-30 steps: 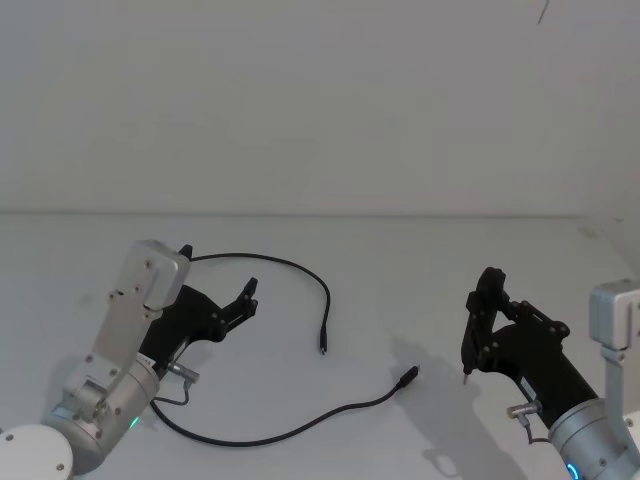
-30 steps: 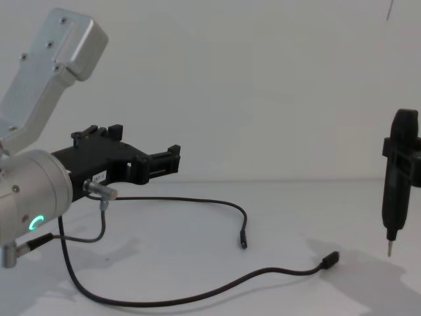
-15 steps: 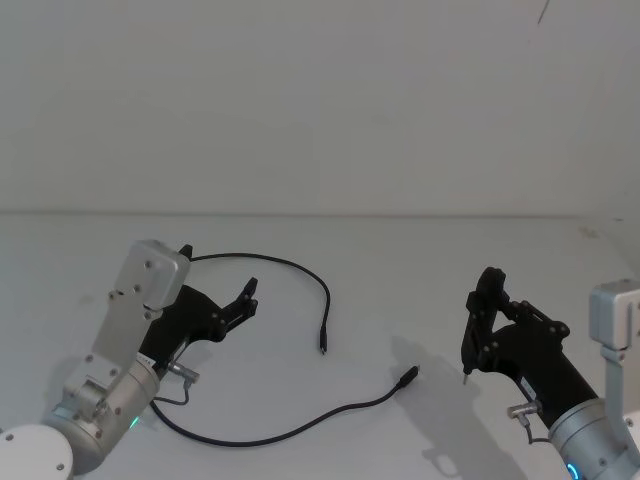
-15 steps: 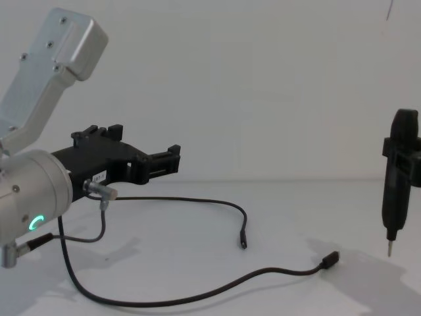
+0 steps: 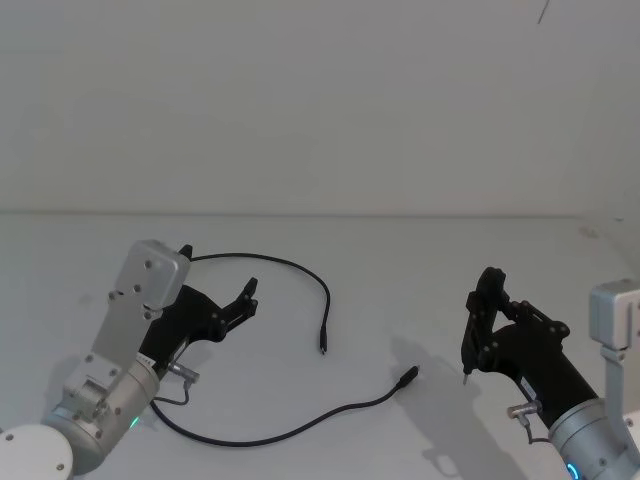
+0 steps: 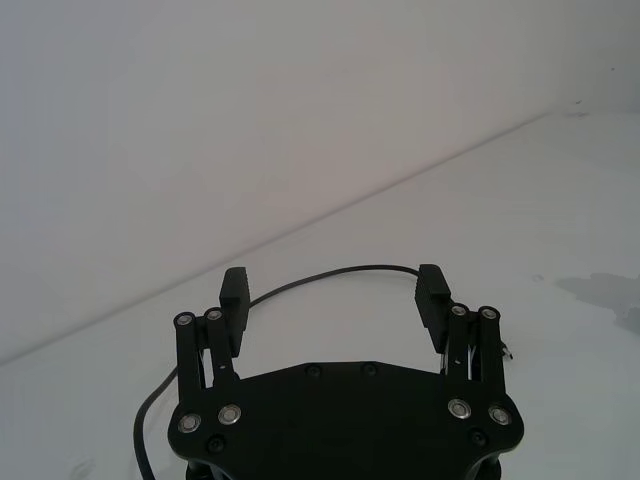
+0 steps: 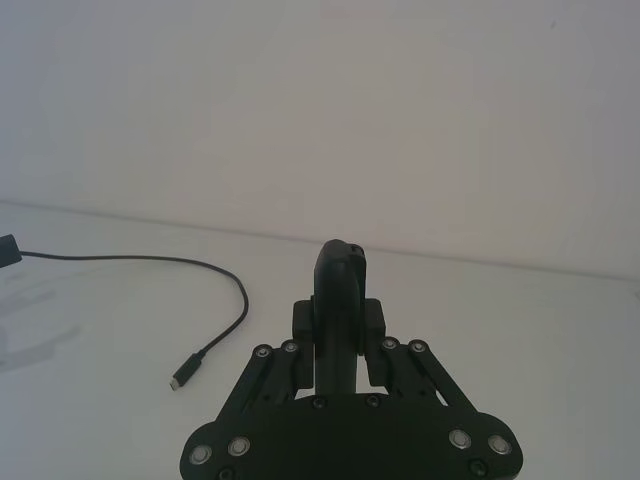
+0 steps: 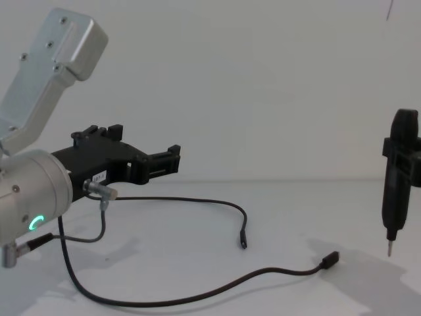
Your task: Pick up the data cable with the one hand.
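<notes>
Head view: left gripper (image 5: pixel 218 270), jaws spread and empty, hangs over the table (image 5: pixel 420 260) with the cable (image 5: pixel 326 300) arcing just below and ahead, from one jaw's side to the other's; right gripper (image 5: pixel 483 305), clamped on a pen tool (image 5: pixel 469 343), stands well apart; left arm judged nearer.

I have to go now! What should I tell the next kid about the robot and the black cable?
Left gripper: open, holding nothing, above the table near the cable's left bend.
Right gripper: shut on a pen-shaped tool, held off to the right, away from the cable.
Cable: lying loose on the table in a big curve, both plugs pointing toward the middle, one plug nearer the right arm.
Done: nothing picked up yet.
Left: lower the left gripper onto the cable, close it, lift.
</notes>
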